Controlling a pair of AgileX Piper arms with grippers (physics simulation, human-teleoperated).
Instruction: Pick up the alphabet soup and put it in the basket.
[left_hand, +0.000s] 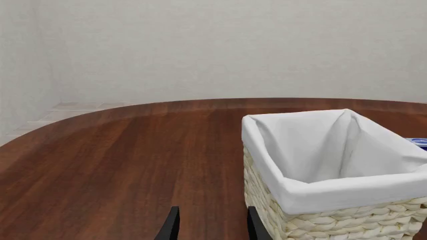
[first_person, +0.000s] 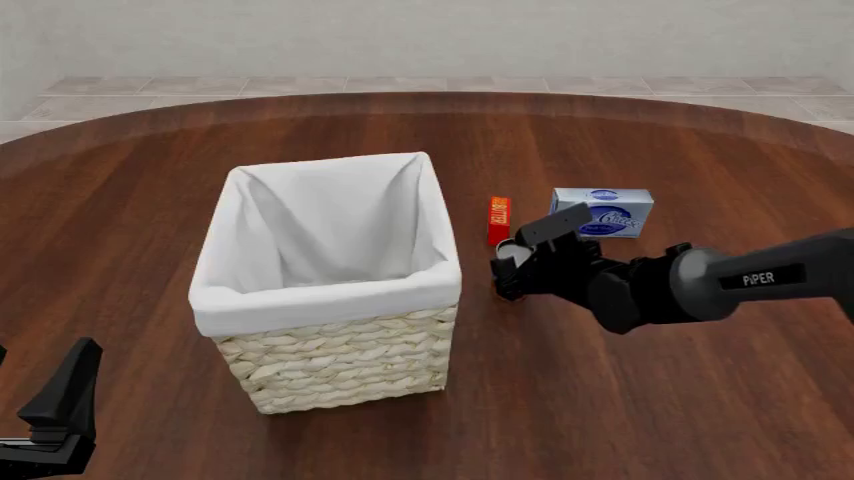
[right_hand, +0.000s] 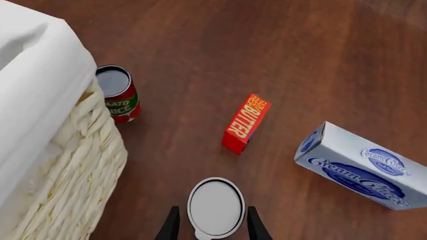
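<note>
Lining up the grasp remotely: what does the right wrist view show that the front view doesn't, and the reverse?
Only the right wrist view shows the tomato sauce can by the basket wall, and the alphabet soup's silvery top between the right gripper's fingers; in front, the arm mostly hides the soup. Only the front view shows the basket's whole interior, and the left gripper idle nearby. Both show the basket, butter box and cream cheese box.
</note>
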